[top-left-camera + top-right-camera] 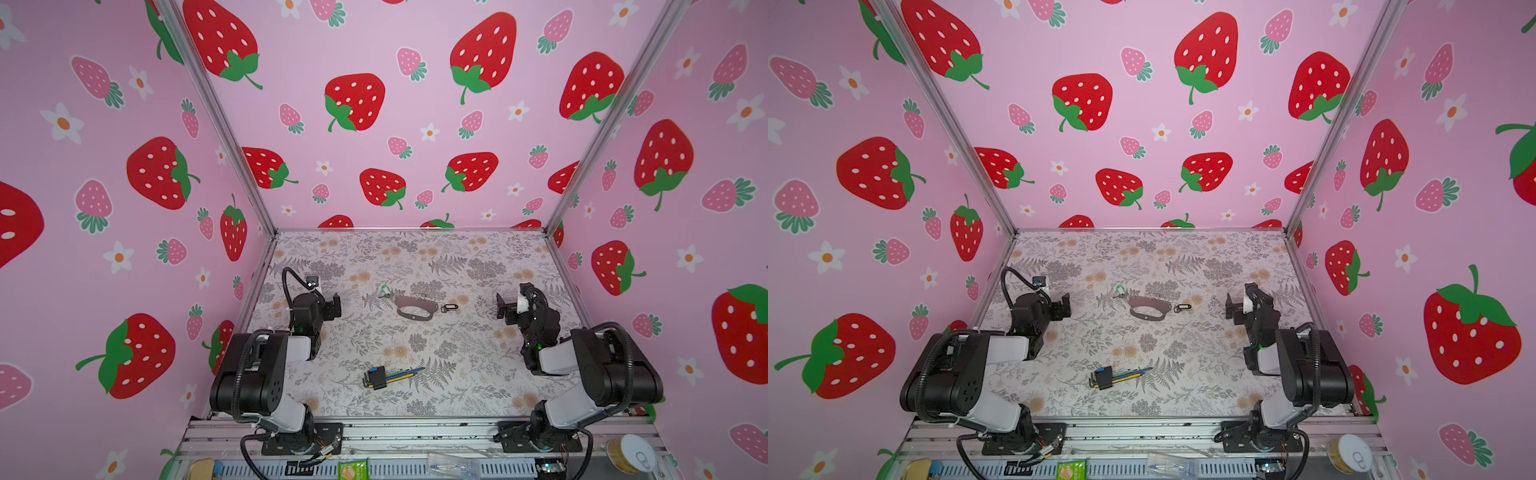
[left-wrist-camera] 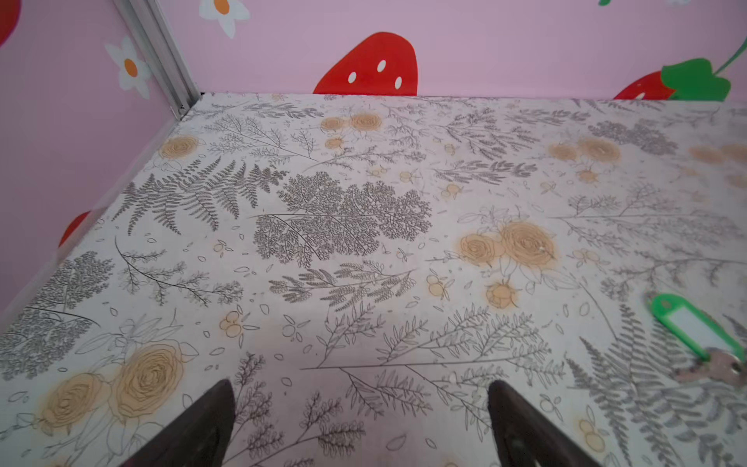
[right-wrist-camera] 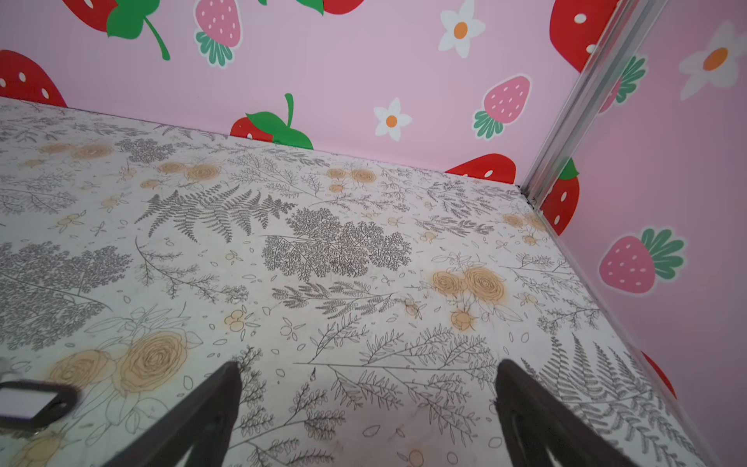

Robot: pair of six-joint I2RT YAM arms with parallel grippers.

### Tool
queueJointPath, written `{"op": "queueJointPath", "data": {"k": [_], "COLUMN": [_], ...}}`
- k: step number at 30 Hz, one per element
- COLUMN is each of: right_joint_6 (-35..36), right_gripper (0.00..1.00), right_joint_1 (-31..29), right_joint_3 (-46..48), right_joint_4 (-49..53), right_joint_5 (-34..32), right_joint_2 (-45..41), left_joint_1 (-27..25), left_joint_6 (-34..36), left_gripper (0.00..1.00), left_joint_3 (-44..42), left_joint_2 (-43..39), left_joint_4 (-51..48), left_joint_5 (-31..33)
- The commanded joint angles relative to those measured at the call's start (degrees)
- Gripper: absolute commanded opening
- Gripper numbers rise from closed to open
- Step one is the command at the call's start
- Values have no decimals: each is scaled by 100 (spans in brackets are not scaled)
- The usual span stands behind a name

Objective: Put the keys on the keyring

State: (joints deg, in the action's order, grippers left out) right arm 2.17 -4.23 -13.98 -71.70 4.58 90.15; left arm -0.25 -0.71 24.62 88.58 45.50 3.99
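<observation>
You find the keyring [image 1: 415, 309] near the middle of the table [image 1: 478, 374], lying flat as a dark brown strap loop; both top views show it [image 1: 1148, 309]. The key with the green tag [image 1: 386, 289] lies at the strap's end toward the left arm, and the key with the black tag [image 1: 449, 308] lies at the end toward the right arm. Each is just beside the strap (the top views are too small to tell whether either is hooked on a ring).

The left gripper [image 1: 334, 306] hangs low over the table, well apart from the green-tagged key. In the left wrist view its two fingers [image 2: 210, 428] stand wide apart with only bare table between them [image 2: 359, 388], and the key with the green tag [image 2: 693, 329] lies off to one side. The right gripper [image 1: 503, 307] is also spread wide and holds nothing [image 3: 368, 368]. In the right wrist view the key with the black tag [image 3: 32, 404] is at the edge of the picture.

Nearer to the arm bases, a bundle of coloured hex wrenches [image 1: 388, 376] lies alone, well apart from the keyring.
</observation>
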Motion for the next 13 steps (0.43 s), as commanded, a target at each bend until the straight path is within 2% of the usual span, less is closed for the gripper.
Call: {"op": "queueJointPath", "data": {"k": [1, 13], "right_joint_6": [-99, -89], "right_gripper": [99, 99], "right_joint_1": [28, 20], "right_joint_3": [-67, -54], "right_joint_4": [-129, -116], "right_joint_5": [78, 61], "right_joint_2": [0, -30], "left_joint_1": [18, 29], "left_joint_6": [-90, -101], "left_gripper": [99, 99], "left_joint_3": [157, 148], "left_joint_2": [10, 10], "left_joint_4": [-225, -204], "left_joint_5": [-55, -126]}}
